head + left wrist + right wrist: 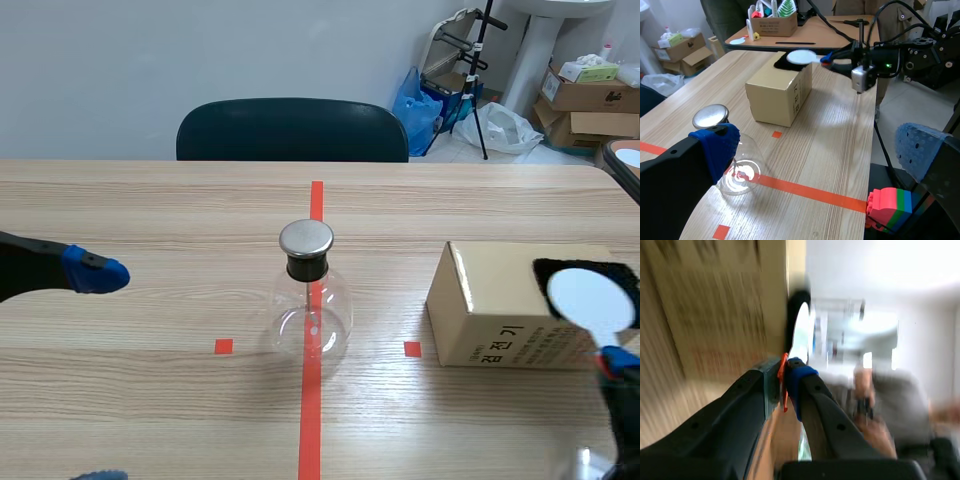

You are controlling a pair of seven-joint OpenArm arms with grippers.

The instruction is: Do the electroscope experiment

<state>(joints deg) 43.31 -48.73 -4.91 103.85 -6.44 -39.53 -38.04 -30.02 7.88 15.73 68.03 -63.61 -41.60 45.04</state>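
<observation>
Scene view: right of the electroscope (310,300), the right gripper (618,362) clamps the handle of a white disc (592,298). Left wrist view: the left gripper (817,150) gapes empty beside the electroscope. Right wrist view: the thin handle may twist in the grip, I think, so the disc could topple the electroscope.

The light wood-grain table (150,220) carries a clear round glass flask (311,310) with a black stopper and flat metal cap, upright on the orange-red tape line (311,410). A tan cardboard box (490,305) sits apart, to its right.

One glass flask electroscope (311,300), one cardboard box (490,305), one white round paddle (592,298), one dark chair (290,130).
</observation>
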